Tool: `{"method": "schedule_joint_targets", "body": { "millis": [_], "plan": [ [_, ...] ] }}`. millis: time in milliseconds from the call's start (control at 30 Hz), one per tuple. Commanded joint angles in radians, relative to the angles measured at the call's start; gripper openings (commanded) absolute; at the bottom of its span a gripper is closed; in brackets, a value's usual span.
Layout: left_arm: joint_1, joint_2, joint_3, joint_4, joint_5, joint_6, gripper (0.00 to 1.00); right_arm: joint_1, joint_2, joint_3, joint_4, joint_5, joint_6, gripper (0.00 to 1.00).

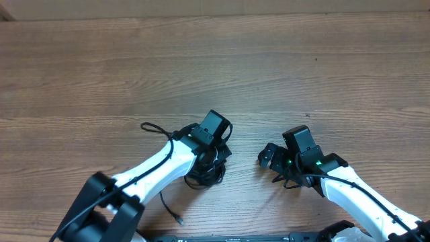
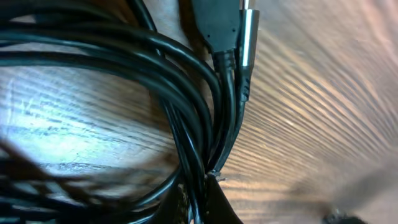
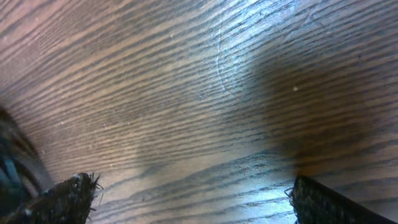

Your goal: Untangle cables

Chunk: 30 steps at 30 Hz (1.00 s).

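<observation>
Cables (image 1: 201, 176), thin black flexible cords in a tangled coil, sit pinched in the left claw (image 1: 216, 153); apart to its side, the right claw (image 3: 194, 205) hangs spread above the brown wooden table (image 1: 282, 60).

Wooden table (image 1: 215, 67), mid-brown w/ grain running left to right, fills the overhead view. Toward the front edge, left of centre, a bunch of thin black cables (image 1: 196, 180) lies coiled on the wood, partly hidden from above. One small loop (image 1: 152, 126) of the left arm's own cable pokes out at the bunch's upper left. One loose end (image 1: 176, 216) trails toward the front edge & finishes in a small plug. Left-wrist close-up: several strands curve together over the grain, w/ a black plug body & a silvery plug tip (image 2: 247, 31) side by side (which cable each belongs to can't be told).
</observation>
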Motion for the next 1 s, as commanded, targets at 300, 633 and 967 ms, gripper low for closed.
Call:
{"method": "schedule_joint_targets", "body": {
  "millis": [300,633,967],
  "plan": [
    [0.023,-0.363,-0.002,-0.067,0.092,0.629,0.04,-0.002,-0.058,-0.009,0.202,-0.681,-0.229,0.94],
    [0.023,-0.484,-0.002,-0.236,0.075,0.923,0.04,-0.002,-0.061,-0.009,0.277,-0.766,-0.228,0.87],
    [0.019,-0.449,-0.005,-0.216,0.018,0.901,0.04,-0.002,-0.061,-0.009,0.399,-0.821,-0.08,0.79]
  ]
}}
